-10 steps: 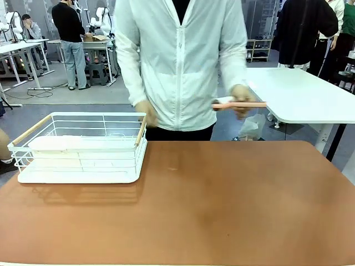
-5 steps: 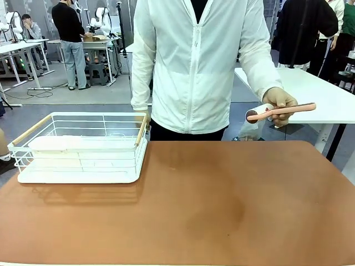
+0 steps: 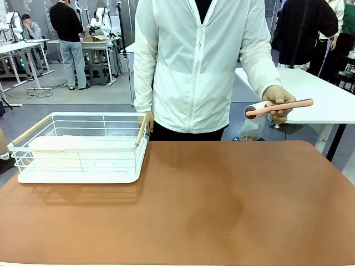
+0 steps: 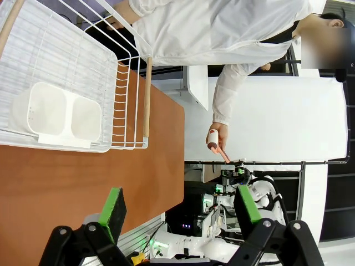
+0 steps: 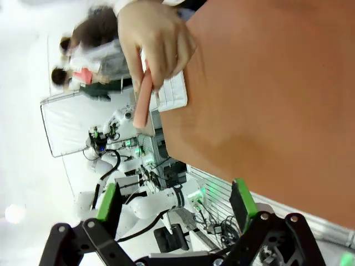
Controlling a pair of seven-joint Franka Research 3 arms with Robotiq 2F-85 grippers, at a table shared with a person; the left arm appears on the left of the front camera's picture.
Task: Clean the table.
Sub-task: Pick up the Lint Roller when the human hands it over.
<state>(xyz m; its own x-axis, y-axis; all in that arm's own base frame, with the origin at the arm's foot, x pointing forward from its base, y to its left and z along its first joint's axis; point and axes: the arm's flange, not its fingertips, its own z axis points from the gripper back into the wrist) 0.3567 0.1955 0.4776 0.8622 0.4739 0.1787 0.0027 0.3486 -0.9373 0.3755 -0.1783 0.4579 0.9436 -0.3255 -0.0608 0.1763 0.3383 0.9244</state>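
Reddish-brown table (image 3: 222,205) fills the whole lower half of the front view. It's smooth and matte with a pale edge, and honestly I can't make out any crumbs on it. Both my pincers sit off it. My left gripper (image 4: 182,208) is spread wide with nothing between the green pads, and my right gripper (image 5: 174,200) is the same deal, released and empty.

The person at the far side holds a lint roller (image 3: 288,103) in one hand (image 3: 275,97) at the upper right of the frame. It has a slim pink handle and a white roll on one end, and it's held up past the table's far edge, not touching the top. My read is it's being offered to me for the cleaning.

A white wire basket (image 3: 100,114) sits on the table at the left, made of thin rods with wooden grips. Inside is a smooth white two-pocket tub (image 4: 61,116). Probably it's parked there so the middle stays free.
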